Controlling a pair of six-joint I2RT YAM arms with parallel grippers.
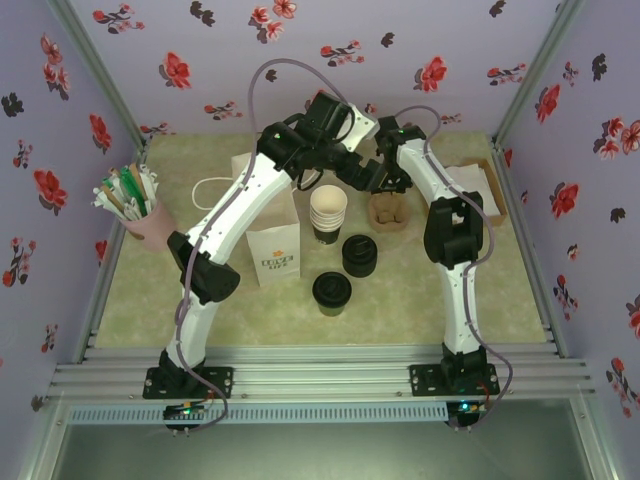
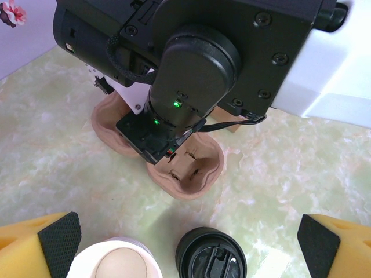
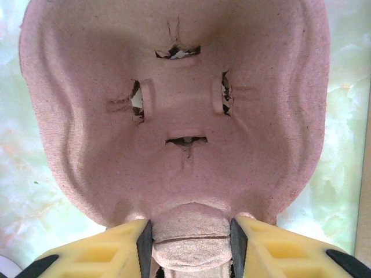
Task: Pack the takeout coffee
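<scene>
Since the right tool (image 3: 191, 243) is closing on the neck of the pulp cup carrier (image 3: 174, 116), with pads at both sides of it, that arm is busy. The carrier sits toward the rear of the surface (image 1: 400, 310), right of centre.

Left tool (image 2: 188, 240) is released, fingers (image 2: 58, 240) spread wide and gripping nothing. It hovers by the stack of cups (image 1: 328, 212), just left of the carrier.

Outward from both, the lid stack (image 1: 359, 255) comes first, then the takeout coffee (image 1: 331, 292). The coffee is lidded and upright, mid-surface toward the near edge, just right of the white paper bag (image 1: 272, 240). It lies near-side and slightly left of the right tool, and almost straight near-side of the left one.

Its long axis is vertical, so I'd expect a side grasp across the cup wall below the lid. Left arm looks the better candidate: it's free and on the coffee's side, and distance is about even between the two. The lid stack sits close at the coffee's rear-right, so that's the thing to clear on approach. Carrier and coffee are well apart, so one probably has to travel to the other before bagging.
</scene>
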